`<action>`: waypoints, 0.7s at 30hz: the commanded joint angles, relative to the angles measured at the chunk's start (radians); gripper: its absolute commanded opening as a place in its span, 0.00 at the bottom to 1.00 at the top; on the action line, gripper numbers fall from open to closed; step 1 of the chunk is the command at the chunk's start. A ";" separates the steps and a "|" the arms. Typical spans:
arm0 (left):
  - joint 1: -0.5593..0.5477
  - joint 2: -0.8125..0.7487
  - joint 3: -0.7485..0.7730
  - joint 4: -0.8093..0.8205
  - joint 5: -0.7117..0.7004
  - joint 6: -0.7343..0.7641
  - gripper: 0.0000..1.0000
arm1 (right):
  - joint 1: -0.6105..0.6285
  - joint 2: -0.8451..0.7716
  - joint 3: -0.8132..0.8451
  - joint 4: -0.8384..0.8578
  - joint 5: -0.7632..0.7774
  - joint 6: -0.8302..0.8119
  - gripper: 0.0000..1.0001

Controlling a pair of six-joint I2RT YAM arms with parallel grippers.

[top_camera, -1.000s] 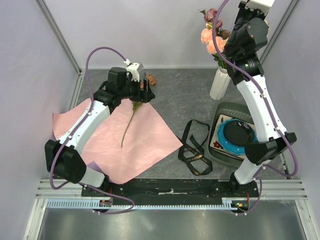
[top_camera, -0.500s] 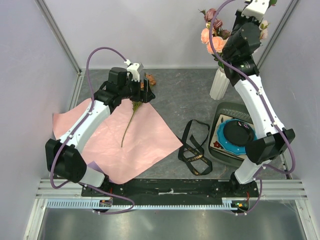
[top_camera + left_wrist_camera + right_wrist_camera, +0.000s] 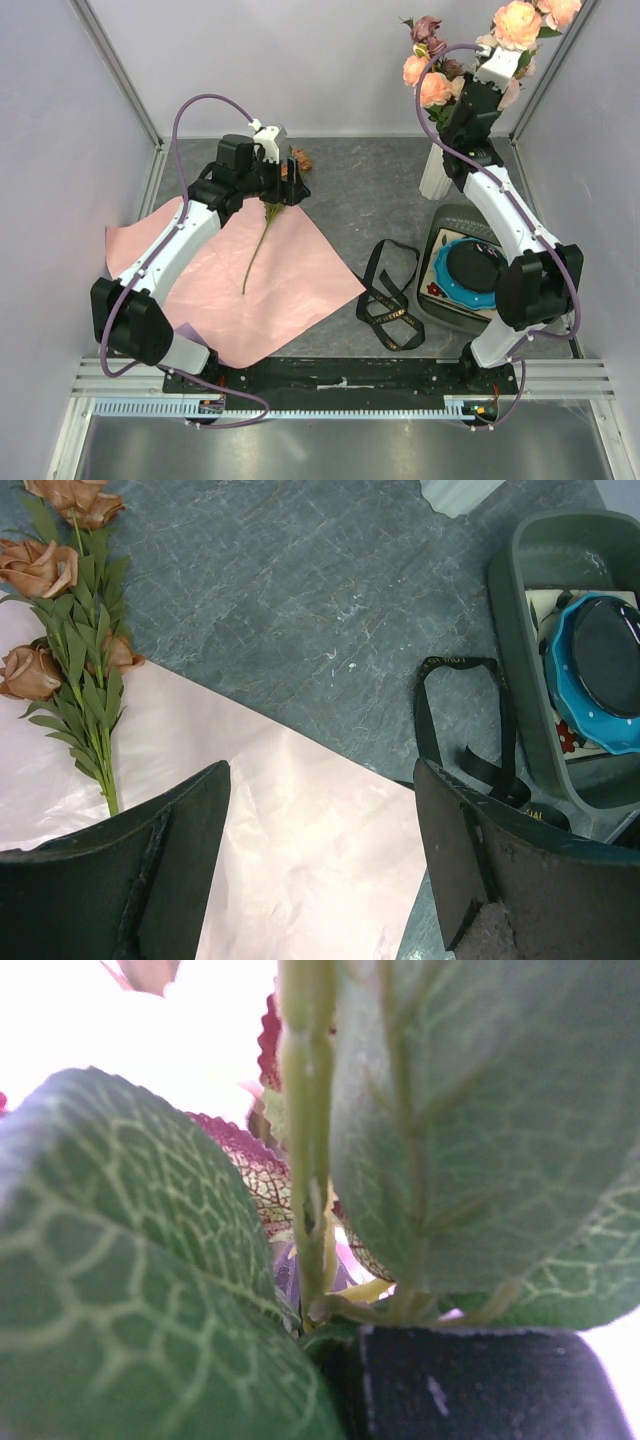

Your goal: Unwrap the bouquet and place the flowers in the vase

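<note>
– What have the right jaws got?
– They're pinched nearly closed on a peach rose stem, held up beside the roses standing in the white vase.
– And the left jaws?
– Spread wide, holding nothing, above the pink paper. The last spray lies ahead of them and off to one side, not between them.

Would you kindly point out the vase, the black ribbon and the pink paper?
vase (image 3: 433, 178), top view, ribbed body.
black ribbon (image 3: 492, 770), left wrist view, folded strap.
pink paper (image 3: 300, 280), top view, bare right half.
</note>
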 commanded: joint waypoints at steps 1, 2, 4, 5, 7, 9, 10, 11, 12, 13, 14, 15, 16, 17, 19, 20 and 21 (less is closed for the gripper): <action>0.005 0.006 0.011 0.026 0.022 -0.023 0.81 | -0.016 -0.034 -0.085 0.075 -0.008 0.074 0.00; 0.006 0.006 0.011 0.025 0.017 -0.023 0.81 | -0.017 -0.030 -0.099 0.092 -0.009 0.077 0.00; 0.006 0.006 0.011 0.023 0.016 -0.023 0.80 | -0.017 -0.014 -0.134 0.107 -0.014 0.082 0.00; 0.006 0.008 0.011 0.023 0.010 -0.023 0.80 | -0.017 -0.008 -0.145 0.115 -0.020 0.085 0.00; 0.006 0.012 0.014 0.016 0.002 -0.023 0.80 | -0.016 0.004 -0.170 0.118 -0.020 0.097 0.00; 0.008 0.027 0.023 0.000 -0.007 -0.023 0.80 | -0.019 0.013 -0.185 0.120 -0.020 0.100 0.01; 0.011 0.035 0.029 -0.006 -0.007 -0.024 0.80 | -0.017 0.018 -0.196 0.117 -0.020 0.103 0.01; 0.012 0.043 0.032 -0.012 -0.006 -0.027 0.80 | -0.017 0.019 -0.202 0.109 -0.019 0.112 0.01; 0.017 0.053 0.039 -0.015 -0.007 -0.030 0.80 | -0.017 0.019 -0.208 0.107 -0.018 0.115 0.03; 0.019 0.060 0.042 -0.021 -0.007 -0.032 0.80 | -0.017 0.012 -0.223 0.104 -0.020 0.115 0.05; 0.022 0.061 0.043 -0.023 -0.006 -0.035 0.80 | -0.017 0.007 -0.229 0.104 -0.020 0.115 0.08; 0.025 0.066 0.045 -0.023 -0.004 -0.036 0.80 | -0.017 0.006 -0.236 0.101 -0.025 0.115 0.14; 0.026 0.067 0.045 -0.024 -0.004 -0.040 0.80 | -0.017 -0.002 -0.237 0.085 -0.026 0.115 0.16; 0.028 0.069 0.043 -0.026 -0.006 -0.043 0.80 | -0.019 -0.004 -0.234 0.069 -0.026 0.115 0.18; 0.034 0.074 0.048 -0.030 -0.009 -0.046 0.80 | -0.019 -0.020 -0.219 0.001 -0.020 0.151 0.31; 0.037 0.078 0.051 -0.035 -0.012 -0.046 0.80 | -0.017 -0.028 -0.216 -0.021 -0.022 0.157 0.42; 0.041 0.083 0.054 -0.040 -0.016 -0.047 0.80 | -0.016 -0.045 -0.210 -0.046 -0.026 0.172 0.49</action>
